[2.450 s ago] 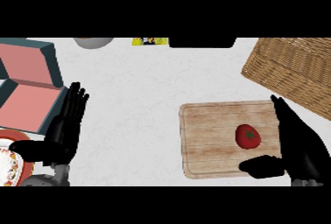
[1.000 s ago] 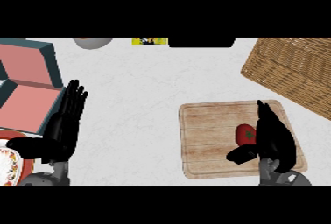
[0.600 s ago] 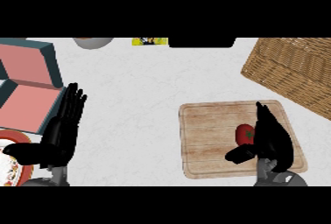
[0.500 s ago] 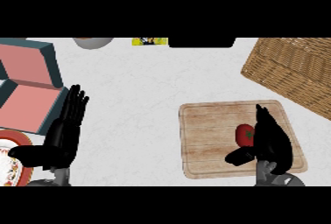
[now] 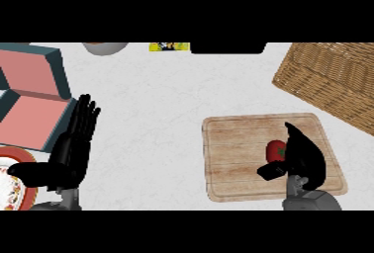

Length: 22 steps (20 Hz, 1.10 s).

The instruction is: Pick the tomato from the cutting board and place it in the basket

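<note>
Counter [image 5: 168, 99]: white, seen from above, carrying all items below.

Cutting board [image 5: 241, 158]: wood, at the counter's near right corner, lying flat.

Tomato [image 5: 274, 150]: red with a green stem spot, on the board right of its middle. Its right side is hidden under the right hand.

Right hand [image 5: 306, 157]: black, over the board's right half and against the tomato's right side. Its fingers [image 5: 295, 134] stretch out nearly straight towards the board's far edge. The thumb [image 5: 269, 171] juts left just below the tomato. The hand is released, not closed round the tomato.

Basket [image 5: 332, 79]: woven wicker, at the counter's far right corner, just beyond the board and set at an angle to it.

Left hand [image 5: 70, 155]: black, at the counter's near left, resting with fingers straight and holding nothing.

Boxes [image 5: 33, 91]: pink tops with dark teal sides, along the left edge.

Plate [image 5: 16, 184]: orange rim with a patterned face, at the near left corner, partly behind the left hand.

Bowl [image 5: 104, 47]: grey, at the far edge, cut off.

Packet [image 5: 169, 47]: yellow, at the far edge right of the bowl.

Black object [image 5: 228, 47]: at the far edge beside the packet; kind cannot be told.
</note>
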Motion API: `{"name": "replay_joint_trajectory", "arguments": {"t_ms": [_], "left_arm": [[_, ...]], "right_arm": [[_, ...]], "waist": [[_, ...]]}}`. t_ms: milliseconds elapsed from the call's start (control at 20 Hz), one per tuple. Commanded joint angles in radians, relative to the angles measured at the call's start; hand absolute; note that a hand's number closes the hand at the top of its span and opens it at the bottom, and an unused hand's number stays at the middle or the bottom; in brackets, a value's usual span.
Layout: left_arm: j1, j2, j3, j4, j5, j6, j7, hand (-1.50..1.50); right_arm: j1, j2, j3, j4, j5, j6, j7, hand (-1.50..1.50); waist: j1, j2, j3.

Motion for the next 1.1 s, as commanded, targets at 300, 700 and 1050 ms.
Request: {"name": "replay_joint_trajectory", "arguments": {"t_ms": [300,700,1050], "left_arm": [[-0.032,0.007,0.068,-0.026,-0.002,-0.042,0.055,0.00],[0.067,-0.041,0.047,-0.021,-0.043,-0.087,-0.028,0.00],[-0.030,-0.052,0.029,0.017,-0.053,-0.082,-0.013,0.00]], "right_arm": [[-0.028,-0.045,-0.005,0.069,-0.026,0.094,-0.091,1.50],[-0.066,-0.025,0.014,0.064,0.044,0.101,-0.080,1.50],[-0.385,0.025,-0.031,0.565,0.127,-0.104,-0.175,1.50]], "waist": [[0.001,0.000,0.000],[0.001,0.000,0.000],[0.073,0.027,0.003]]}}
